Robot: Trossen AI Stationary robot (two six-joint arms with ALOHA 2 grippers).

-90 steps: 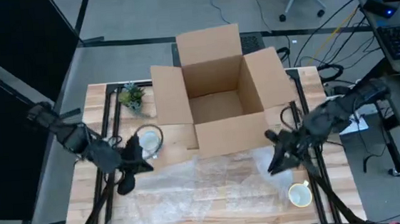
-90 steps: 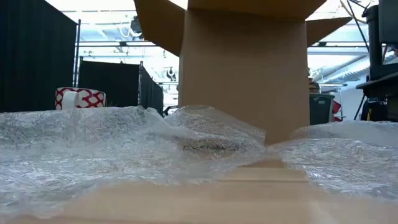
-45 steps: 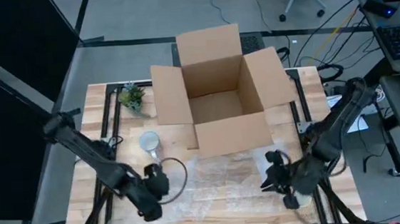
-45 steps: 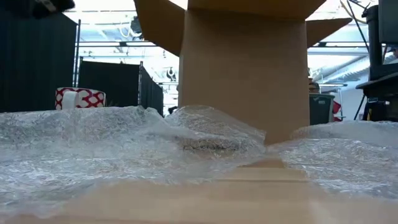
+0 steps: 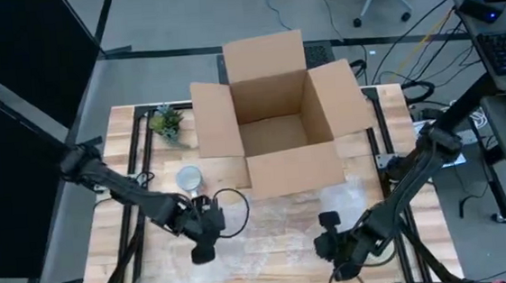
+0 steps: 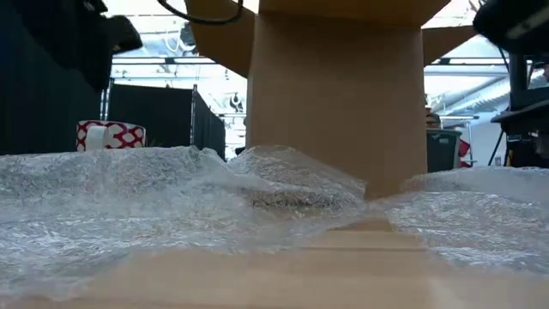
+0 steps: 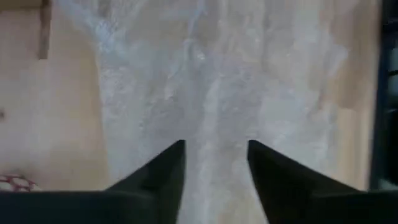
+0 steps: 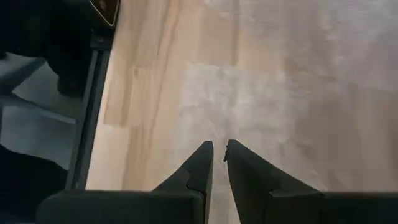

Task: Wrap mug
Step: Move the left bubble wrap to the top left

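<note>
From the high view I saw that both arms had swung inward over the bubble wrap (image 5: 269, 235) since half a second before. My left gripper (image 5: 202, 251) had moved toward the middle and sat over the near left part of the sheet, where earlier it had hung closer to the near left edge. My right gripper (image 5: 333, 263) had slid left along the near edge, away from the near right corner it covered a moment ago.

In the left wrist view the left gripper's fingers (image 7: 163, 174) stood fairly wide apart above the crinkled wrap (image 7: 217, 81), holding nothing. In the right wrist view the right gripper (image 8: 218, 152) showed its fingers nearly together, only a thin slit between them, empty, over the wrap just inside its edge.

A mug (image 5: 188, 178) stood upright on the wooden table (image 5: 111, 171), left of the open cardboard box (image 5: 278, 112) and just far of the left arm; it had not shifted. The pale mug I saw a second ago at the near right corner was hidden now; I could not tell where it lay.

In the low view dark arm parts had come in at the top left and top right corners; the wrap (image 6: 171, 197) and box (image 6: 334, 94) looked unchanged.

A small potted plant (image 5: 166, 122) remained at the far left.
</note>
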